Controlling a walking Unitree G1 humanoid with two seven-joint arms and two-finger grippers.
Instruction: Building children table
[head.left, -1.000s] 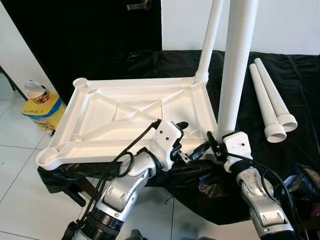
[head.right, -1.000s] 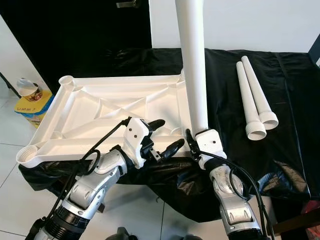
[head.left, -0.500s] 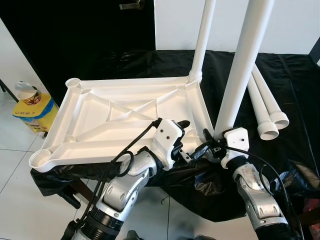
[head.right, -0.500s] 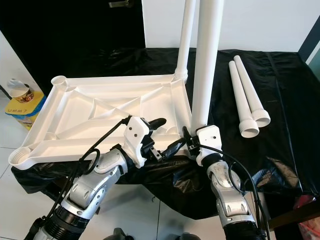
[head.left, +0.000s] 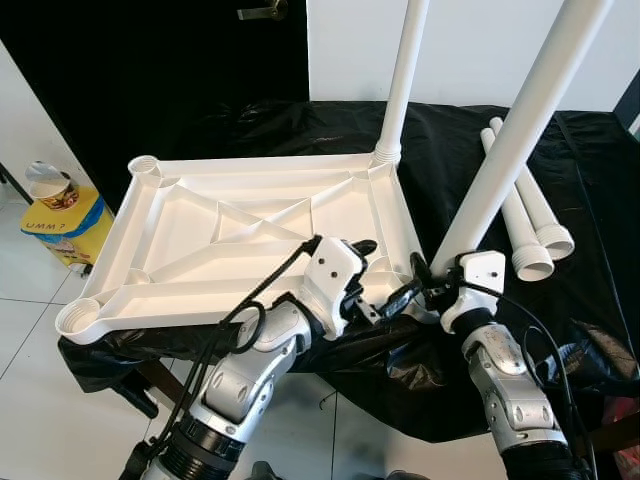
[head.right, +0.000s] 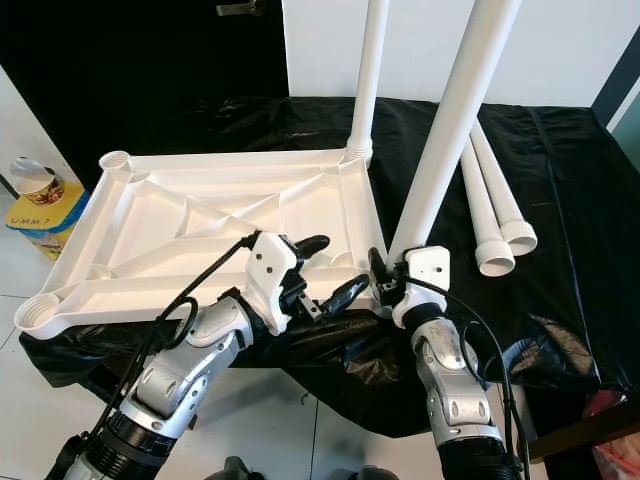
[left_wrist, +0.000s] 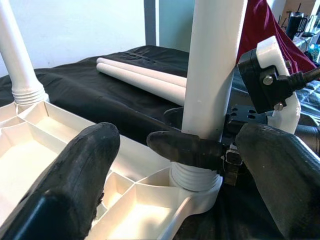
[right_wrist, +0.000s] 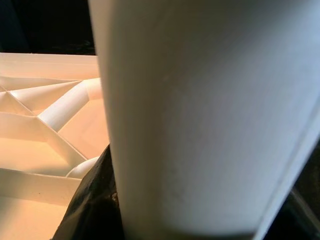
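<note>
The white tabletop (head.left: 200, 235) lies upside down on a black cloth. One white leg (head.left: 402, 80) stands upright in its far right corner socket. My right gripper (head.left: 432, 286) is shut on a second leg (head.left: 515, 140) close to its lower end. That leg leans to the right, and its threaded end sits in the near right corner socket (left_wrist: 197, 186). My left gripper (head.left: 386, 270) is open at that same corner, with its fingers (left_wrist: 75, 185) on either side of the rim and nothing held. In the right wrist view the held leg (right_wrist: 200, 125) is very close.
Two loose legs (head.left: 528, 215) lie side by side on the cloth to the right. On the floor at the left, a paper cup (head.left: 48, 182) sits on a yellow box (head.left: 62, 215). The cloth's front edge (head.left: 400, 390) hangs just before me.
The held leg has tipped from nearly upright to leaning right, with its lower end staying at the near right socket. The left gripper kept its place. The camera shifted slightly.
</note>
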